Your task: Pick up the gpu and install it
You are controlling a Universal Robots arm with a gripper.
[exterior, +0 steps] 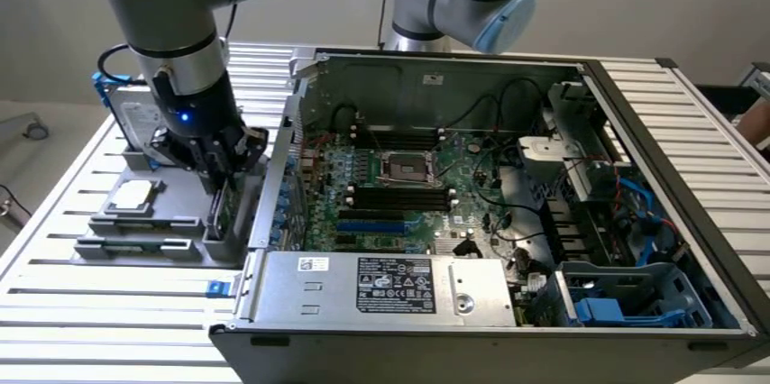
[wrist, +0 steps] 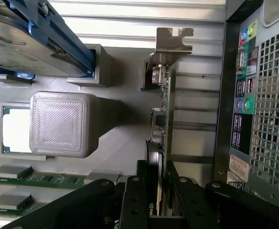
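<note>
The small flat expansion card (wrist: 163,102), a thin green circuit board with a black cooler on one face and a silver metal bracket bent over at one end, stands upright on its edge in a slot of the grey moulded holder (wrist: 120,124), just beside the computer case (wrist: 253,119).

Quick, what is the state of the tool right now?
Tool: astride the gpu, closed on it.
</note>
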